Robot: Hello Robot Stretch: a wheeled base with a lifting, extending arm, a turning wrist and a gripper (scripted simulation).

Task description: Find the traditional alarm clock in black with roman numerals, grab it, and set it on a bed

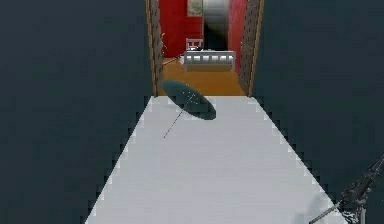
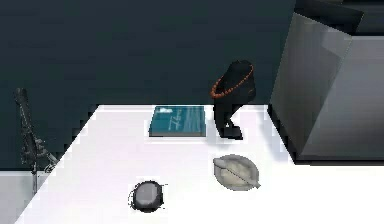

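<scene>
Arm side view: a small round thing with a dark rim [image 2: 148, 196] and a paler grey face, likely the black alarm clock, was seen lying on the white surface [image 2: 300, 190] near its nearer edge, so judged reachable; the pincer's state could not be told

On the table [image 2: 100, 160], a book [image 2: 180, 121] lies at the back, with a bust [image 2: 233, 90] just right of it. A dish [image 2: 237, 171] lies before the bust, and a round thing [image 2: 149, 195] front-left of the dish. Ahead, an umbrella [image 1: 190, 100] lies before a doorway [image 1: 205, 45].
</scene>
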